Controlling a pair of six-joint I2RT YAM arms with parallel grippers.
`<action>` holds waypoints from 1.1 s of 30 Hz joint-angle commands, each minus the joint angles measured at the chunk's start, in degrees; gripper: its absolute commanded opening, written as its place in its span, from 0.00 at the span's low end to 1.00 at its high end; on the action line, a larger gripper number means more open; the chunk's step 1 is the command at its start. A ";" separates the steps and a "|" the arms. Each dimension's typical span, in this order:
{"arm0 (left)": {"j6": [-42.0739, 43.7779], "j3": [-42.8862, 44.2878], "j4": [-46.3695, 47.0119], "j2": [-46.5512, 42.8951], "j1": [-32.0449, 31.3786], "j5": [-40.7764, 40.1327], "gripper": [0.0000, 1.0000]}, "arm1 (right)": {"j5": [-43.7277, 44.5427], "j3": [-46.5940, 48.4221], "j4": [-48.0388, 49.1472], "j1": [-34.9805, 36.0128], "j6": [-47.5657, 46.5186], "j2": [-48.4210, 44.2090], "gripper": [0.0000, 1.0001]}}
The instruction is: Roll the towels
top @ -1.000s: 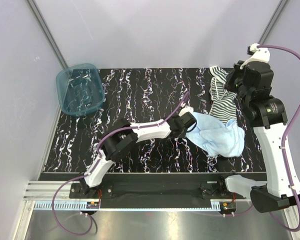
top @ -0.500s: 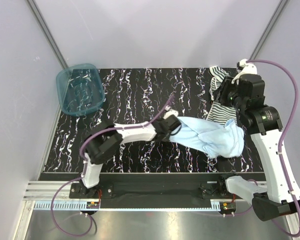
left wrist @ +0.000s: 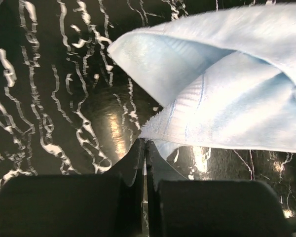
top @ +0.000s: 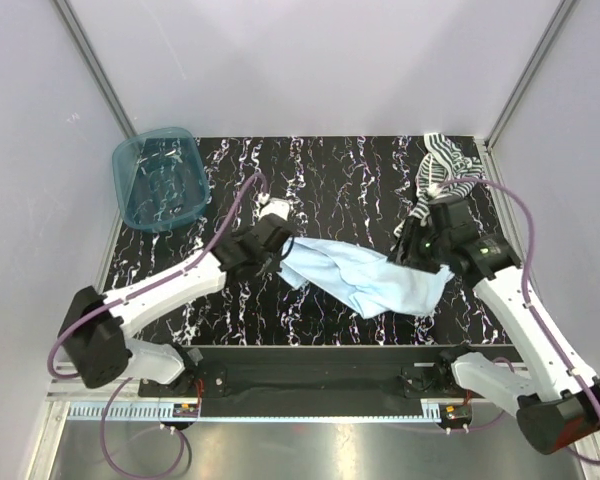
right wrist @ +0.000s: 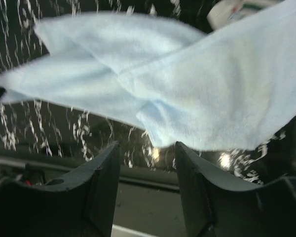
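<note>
From above, the blue towel stretches mid-table from the left claw to the right claw, with the striped towel at the far right corner. In the left wrist view, the left claw clamps the blue towel's edge. In the right wrist view, the right claw gapes wide and grips nothing.

A lab robot test booth: plain pale walls, aluminium corner posts, black marbled table, near mounting rail.
</note>
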 commanded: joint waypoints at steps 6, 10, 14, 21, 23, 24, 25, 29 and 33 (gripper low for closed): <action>0.80 -5.03 -1.83 -6.68 1.12 1.27 0.00 | 10.00 -2.25 0.83 24.33 14.26 9.74 0.54; 0.09 -4.08 -6.22 -10.54 1.21 2.23 0.00 | 11.79 -1.81 2.58 26.88 15.33 14.06 0.52; 2.29 -0.74 -13.25 -11.78 1.29 1.02 0.00 | 15.38 1.52 1.36 31.45 15.95 24.16 0.54; 6.77 -4.05 -13.26 -16.61 4.01 1.97 0.00 | 19.53 5.13 1.71 33.66 17.97 35.50 0.55; 7.12 -5.73 -11.51 -18.63 4.63 3.02 0.00 | 18.57 5.40 2.23 34.18 18.15 36.92 0.54; 7.21 -6.26 -11.07 -18.99 4.90 3.55 0.00 | 18.65 5.66 2.49 34.62 19.02 38.05 0.54; 7.39 -5.83 -11.15 -18.82 5.07 3.82 0.00 | 18.65 5.84 2.93 35.15 19.37 38.85 0.54; 8.18 -4.95 -10.97 -18.11 6.04 4.87 0.00 | 18.29 8.90 2.76 38.91 20.43 43.33 0.53; 8.36 -5.74 -10.89 -18.64 6.74 5.58 0.00 | 22.33 13.74 0.13 42.35 22.71 46.24 0.53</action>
